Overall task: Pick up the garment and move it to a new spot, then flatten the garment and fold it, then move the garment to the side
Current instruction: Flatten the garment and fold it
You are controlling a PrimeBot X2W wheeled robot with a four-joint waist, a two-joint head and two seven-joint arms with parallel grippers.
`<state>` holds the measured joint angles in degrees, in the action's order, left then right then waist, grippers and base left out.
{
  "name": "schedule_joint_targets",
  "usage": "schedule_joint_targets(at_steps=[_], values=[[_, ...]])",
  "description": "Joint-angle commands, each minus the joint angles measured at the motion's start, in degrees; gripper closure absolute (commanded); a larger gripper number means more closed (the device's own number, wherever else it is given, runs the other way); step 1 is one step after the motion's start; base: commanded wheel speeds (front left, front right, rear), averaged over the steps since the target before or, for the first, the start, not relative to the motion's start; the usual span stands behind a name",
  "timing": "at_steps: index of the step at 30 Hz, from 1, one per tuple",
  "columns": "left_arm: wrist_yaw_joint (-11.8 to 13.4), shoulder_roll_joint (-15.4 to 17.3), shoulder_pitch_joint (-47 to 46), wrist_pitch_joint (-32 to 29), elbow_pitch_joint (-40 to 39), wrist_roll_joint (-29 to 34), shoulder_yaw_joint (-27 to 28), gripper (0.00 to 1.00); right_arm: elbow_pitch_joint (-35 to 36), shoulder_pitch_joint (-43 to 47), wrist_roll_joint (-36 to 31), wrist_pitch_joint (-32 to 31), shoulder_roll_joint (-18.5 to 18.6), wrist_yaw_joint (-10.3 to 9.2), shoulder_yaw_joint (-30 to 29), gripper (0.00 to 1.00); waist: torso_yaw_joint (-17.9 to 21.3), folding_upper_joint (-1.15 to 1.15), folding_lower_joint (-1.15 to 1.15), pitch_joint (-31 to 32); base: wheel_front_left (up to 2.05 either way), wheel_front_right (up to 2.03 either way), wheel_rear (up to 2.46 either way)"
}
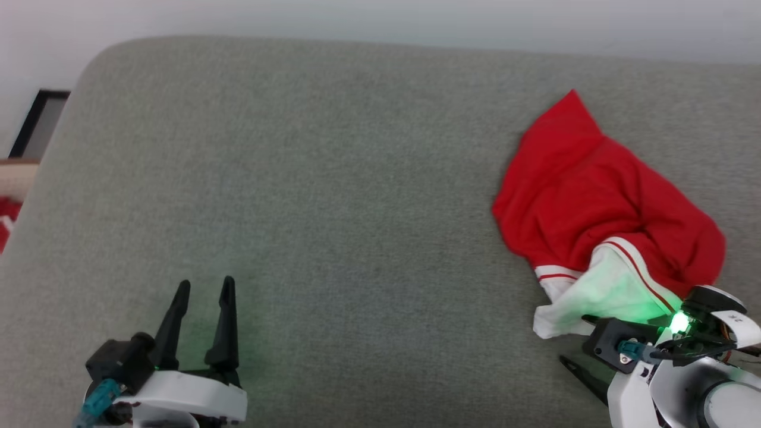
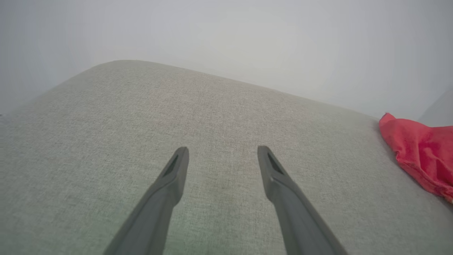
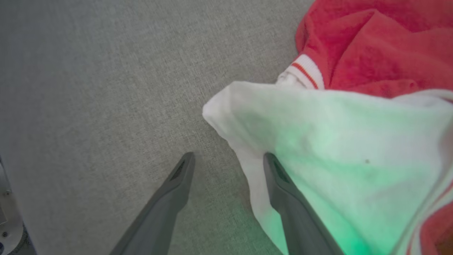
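Note:
The garment [image 1: 594, 196] lies crumpled at the right of the grey cushioned surface [image 1: 357, 178], bright red with a white cuff panel [image 1: 606, 291] edged in thin stripes at its near end. My right gripper [image 1: 574, 339] hovers at that near end, open. In the right wrist view the white panel [image 3: 318, 141] lies partly between the fingers of the right gripper [image 3: 228, 156], its edge against the right-hand finger [image 3: 283, 187]; nothing is gripped. My left gripper [image 1: 206, 285] stands open over bare surface at the lower left, far from the garment [image 2: 421, 148]. The left gripper [image 2: 223, 150] holds nothing.
A beige basket [image 1: 15, 175] with red cloth [image 1: 7, 223] in it peeks in at the left edge, beside a dark-framed panel [image 1: 38, 119]. A pale wall runs behind the surface's rounded far edge. Wide bare surface stretches between the two grippers.

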<state>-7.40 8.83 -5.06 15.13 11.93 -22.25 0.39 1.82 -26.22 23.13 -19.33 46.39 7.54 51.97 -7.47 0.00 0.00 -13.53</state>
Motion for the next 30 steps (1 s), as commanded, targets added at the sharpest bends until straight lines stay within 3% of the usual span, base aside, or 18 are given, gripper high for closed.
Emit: schedule_joint_targets(at_steps=[1, 2, 3, 5, 11, 14, 24, 30], values=[[-0.11, -0.21, -0.78, 0.0, 0.1, -0.59, 0.14, 0.0, -0.37, -1.15, -0.84, 0.18, 0.47, -0.09, 1.24, 0.0, -1.54, 0.0, 0.0, -1.76, 0.0, 0.0, 0.0], [-0.11, -0.33, -0.83, 0.0, 0.19, -0.76, 0.29, 0.0, -0.6, -1.53, -0.96, 0.36, 0.58, -0.09, 1.63, 0.12, -1.56, 0.0, 0.0, -1.91, 0.0, 0.0, 0.0], [-0.11, -0.43, -0.88, 0.0, 0.26, -0.8, 0.43, 0.0, -0.82, -1.8, -1.2, 0.49, 0.62, -0.09, 2.04, 0.6, -1.56, 0.0, 0.0, -1.99, 0.0, 0.0, 0.0], [-0.11, -0.43, -1.0, 0.0, 0.24, -0.86, 0.62, 0.0, -1.3, -2.51, -1.79, 0.82, 0.82, -0.09, 2.91, 1.0, -1.44, 0.0, 0.0, -2.13, 0.0, 0.0, 0.0], [-0.11, -0.13, -0.64, 0.0, 0.31, -1.41, 0.69, 0.0, -2.11, -2.64, -1.25, 2.94, -0.15, -0.09, 1.93, 1.0, -0.04, 0.0, 0.0, -1.88, 0.0, 0.0, 0.0], [-0.11, 0.16, -0.35, 0.0, 0.28, -1.38, 0.79, 0.0, -1.57, -1.26, -0.86, 4.11, -0.3, -0.09, -1.47, 1.0, 1.11, 0.0, 0.0, -1.57, 0.0, 0.0, 0.0], [-0.11, 0.93, 0.12, 0.0, -0.4, -1.48, 0.31, 0.0, -0.75, 7.54, 4.21, 7.14, -2.07, -0.08, -23.87, 1.0, 5.85, 0.0, 0.0, -1.02, 0.0, 0.0, 0.0], [-0.11, 1.55, -0.25, 0.0, -0.62, -1.96, 0.4, 0.0, -2.72, 10.81, 3.2, 7.45, -2.55, -0.09, -32.55, 1.0, 6.9, 0.0, 0.0, -1.19, 0.0, 0.0, 0.0]])
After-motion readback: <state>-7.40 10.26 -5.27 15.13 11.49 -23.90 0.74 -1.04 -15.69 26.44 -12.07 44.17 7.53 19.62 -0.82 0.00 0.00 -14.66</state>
